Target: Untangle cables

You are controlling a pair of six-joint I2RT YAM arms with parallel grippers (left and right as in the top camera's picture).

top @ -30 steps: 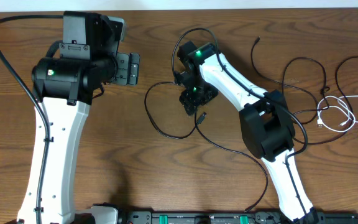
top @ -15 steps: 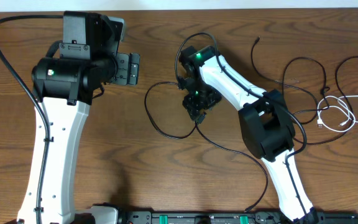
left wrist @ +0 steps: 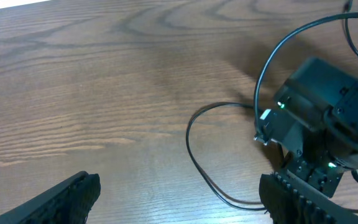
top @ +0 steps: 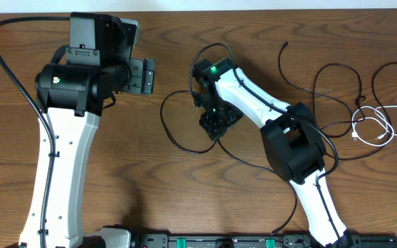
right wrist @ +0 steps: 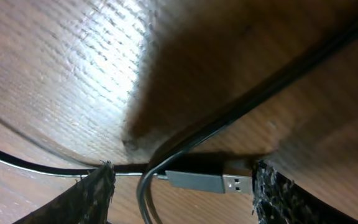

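Looking down from overhead, the left gripper (top: 143, 74) hangs at about 10 o'clock of the table (top: 150, 193), clear of every cord. The right gripper (top: 216, 124) sits low near the centre, on a black cable (top: 165, 129) whose loop bulges toward 9 o'clock from it. More black cables (top: 340, 65) and the white cable (top: 380, 126) lie loosely crossed at 3 o'clock.

In the left wrist view, the left gripper's fingers (left wrist: 73, 196) stand wide apart with nothing between them; the black loop lies toward 3 o'clock.

In the right wrist view, the right gripper's fingers (right wrist: 89, 196) are spread. A USB plug (right wrist: 210, 182) lies on the wood between them, its cord running toward 9 o'clock. Whether either pad touches it cannot be told.
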